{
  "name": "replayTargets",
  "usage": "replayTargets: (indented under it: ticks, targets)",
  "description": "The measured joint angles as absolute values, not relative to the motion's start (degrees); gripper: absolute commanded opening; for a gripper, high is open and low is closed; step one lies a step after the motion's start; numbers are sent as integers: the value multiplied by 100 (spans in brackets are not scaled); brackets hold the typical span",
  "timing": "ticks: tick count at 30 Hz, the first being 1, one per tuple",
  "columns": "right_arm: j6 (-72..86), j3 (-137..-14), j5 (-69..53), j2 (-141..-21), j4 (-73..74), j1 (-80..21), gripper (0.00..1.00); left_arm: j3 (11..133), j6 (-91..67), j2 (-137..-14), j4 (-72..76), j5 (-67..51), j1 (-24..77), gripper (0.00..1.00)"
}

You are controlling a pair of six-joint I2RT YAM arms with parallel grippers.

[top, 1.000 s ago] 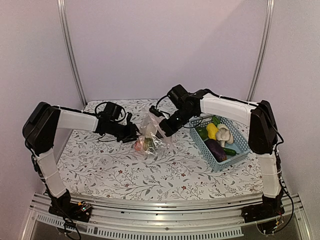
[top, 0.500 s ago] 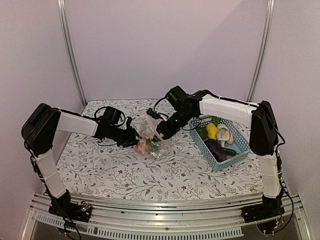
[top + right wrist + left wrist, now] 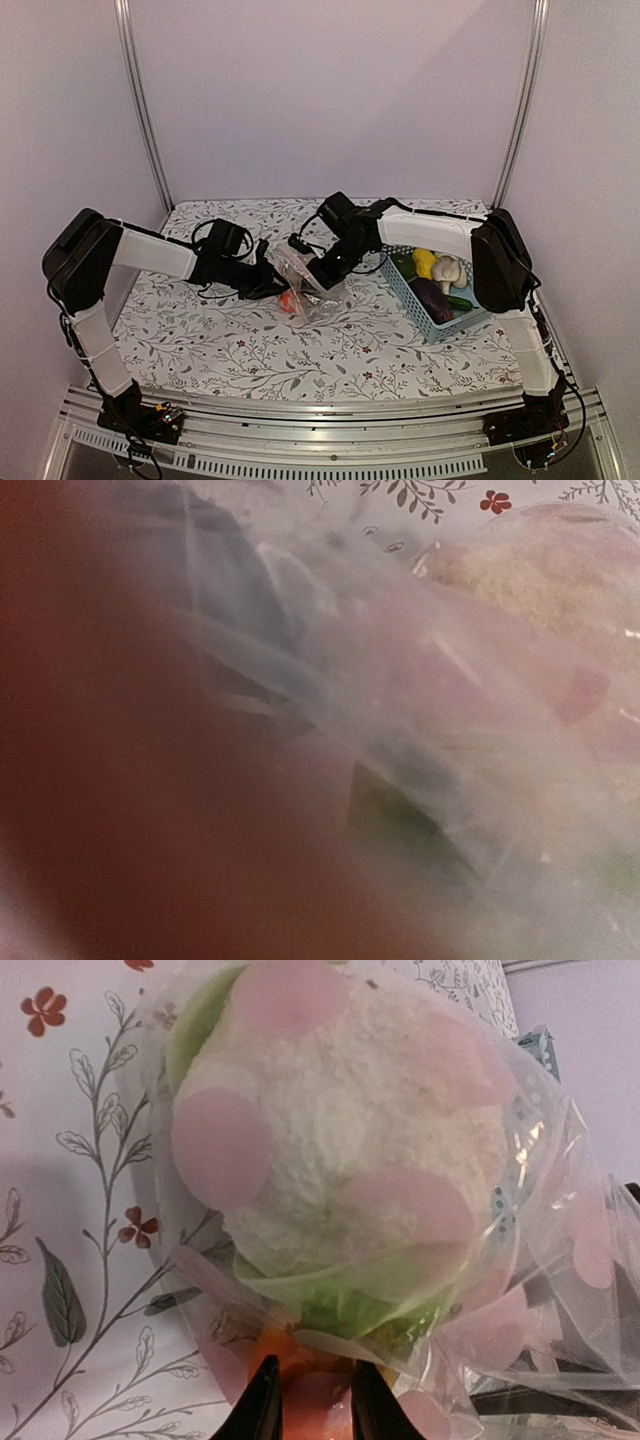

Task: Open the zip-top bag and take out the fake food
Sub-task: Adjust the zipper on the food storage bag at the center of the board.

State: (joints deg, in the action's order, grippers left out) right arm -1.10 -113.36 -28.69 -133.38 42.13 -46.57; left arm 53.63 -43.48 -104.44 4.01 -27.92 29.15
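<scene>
The clear zip-top bag (image 3: 306, 277) lies crumpled mid-table between both grippers. The left wrist view shows fake food inside it: a white cauliflower (image 3: 340, 1130), a green leafy piece (image 3: 350, 1310) and an orange piece (image 3: 310, 1385). My left gripper (image 3: 315, 1412) sits at the bag's left end (image 3: 272, 285), its black fingers (image 3: 262, 1412) pressed on the plastic either side of the orange piece. My right gripper (image 3: 320, 268) is against the bag's upper right. Its wrist view shows only blurred plastic (image 3: 450, 680) over a dark green piece (image 3: 400, 820), with its fingers hidden.
A light-blue slotted basket (image 3: 483, 287) stands at the right. It holds a yellow piece (image 3: 424, 262), a white one (image 3: 447, 268), a purple eggplant (image 3: 432, 298) and a green cucumber (image 3: 460, 302). The table has a floral cloth (image 3: 220, 340), with walls close behind and beside it.
The right arm has swung left and down, and the bag has sunk flatter onto the table. The left jaws have narrowed onto the bag's end around the orange piece.
</scene>
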Motion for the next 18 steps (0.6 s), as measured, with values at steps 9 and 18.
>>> replayTargets:
  ticks: [9,18]
  targets:
    - [521,-11736,-2652,-13585,4154,-4635,39,5363,-4379,-10444,403,-2797,2963,15]
    - [875,-12252,-2775,-14016,4021,-4571,35,5363,-4438,-10444,410,-2838,2980,0]
